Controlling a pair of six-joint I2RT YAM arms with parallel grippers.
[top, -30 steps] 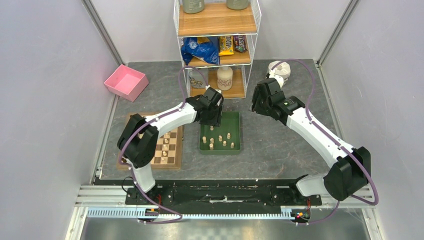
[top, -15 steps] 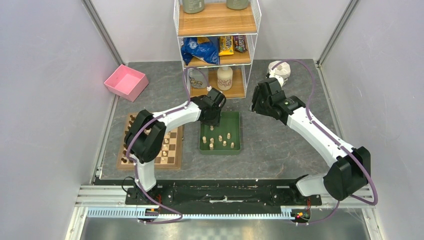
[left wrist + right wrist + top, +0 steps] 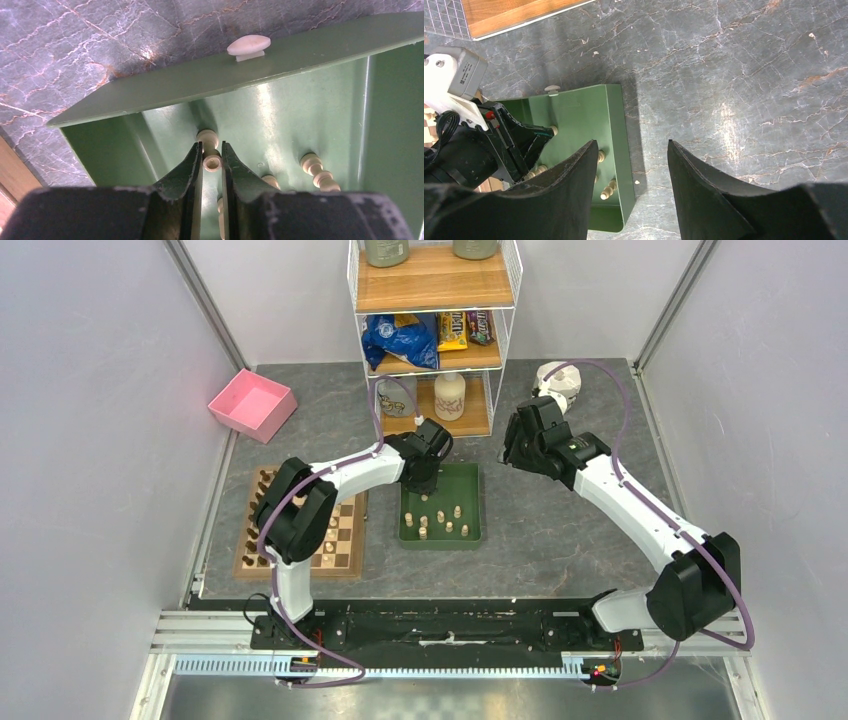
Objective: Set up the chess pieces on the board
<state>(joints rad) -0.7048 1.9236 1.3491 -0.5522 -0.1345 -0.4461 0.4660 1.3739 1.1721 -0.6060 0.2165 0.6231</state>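
Note:
The green tray [image 3: 473,485] holds several cream chess pieces [image 3: 447,523]. My left gripper [image 3: 421,478] reaches into the tray's far left corner. In the left wrist view its jaws [image 3: 211,146] stand close together on a small cream piece [image 3: 212,162], touching it on both sides; the piece stands on the tray floor. Other cream pieces [image 3: 317,170] lie beside it. The checkered board [image 3: 345,540] lies left of the tray, partly hidden by the left arm, with dark pieces [image 3: 250,540] along its left edge. My right gripper [image 3: 510,448] hovers open and empty [image 3: 633,142] beside the tray's right wall [image 3: 624,150].
A wire shelf rack [image 3: 435,340] with snacks and jars stands just behind the tray. A pink box [image 3: 252,403] sits at the far left, a white roll [image 3: 558,378] at the far right. A cream knob [image 3: 248,45] sits on the tray's far rim.
The left arm's elbow has swung right and forward while its gripper stayed at the tray's far left corner. The right arm has not moved.

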